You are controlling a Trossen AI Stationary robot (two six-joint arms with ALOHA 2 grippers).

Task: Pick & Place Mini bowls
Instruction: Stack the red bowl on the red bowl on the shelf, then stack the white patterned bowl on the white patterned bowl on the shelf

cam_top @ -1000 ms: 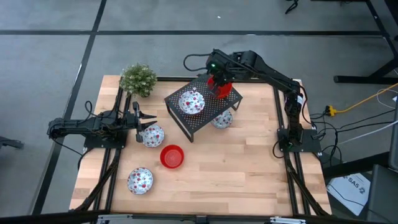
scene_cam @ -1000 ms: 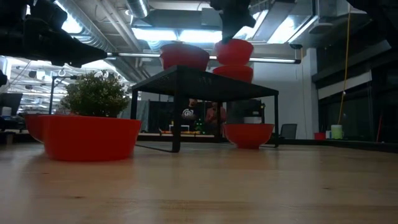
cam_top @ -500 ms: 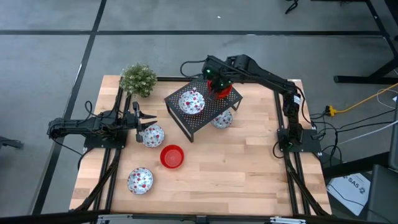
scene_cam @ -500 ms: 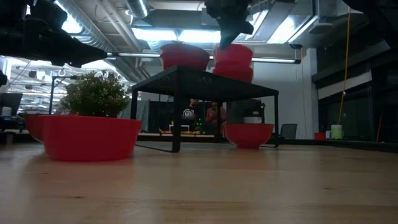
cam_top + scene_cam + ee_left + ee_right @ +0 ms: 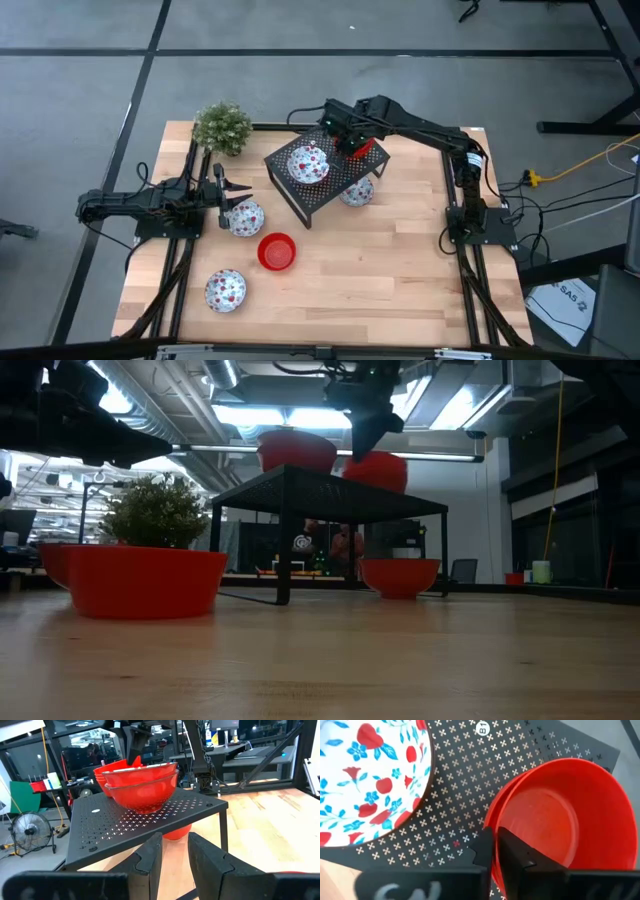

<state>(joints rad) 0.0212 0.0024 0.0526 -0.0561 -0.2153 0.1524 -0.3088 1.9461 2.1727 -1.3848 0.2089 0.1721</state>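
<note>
In the upper middle of the high view, the right gripper (image 5: 340, 135) is pinching the near rim of the top red bowl (image 5: 560, 815), nested in another on the rack (image 5: 325, 180); the bowls lie just right of its fingers. A second ago that bowl was hanging above the stack. The left gripper (image 5: 222, 190), slightly open, is waiting far left.

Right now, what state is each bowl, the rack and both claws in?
nested red bowls, upright on the rack.
rack-top printed bowl, upright.
rack, standing, another bowl beneath it.
single red bowl, upright on table.
left-side printed bowl, upright.
front-left printed bowl, upright.
left claw, open, empty.
right claw, at the nested bowls' rim.
</note>
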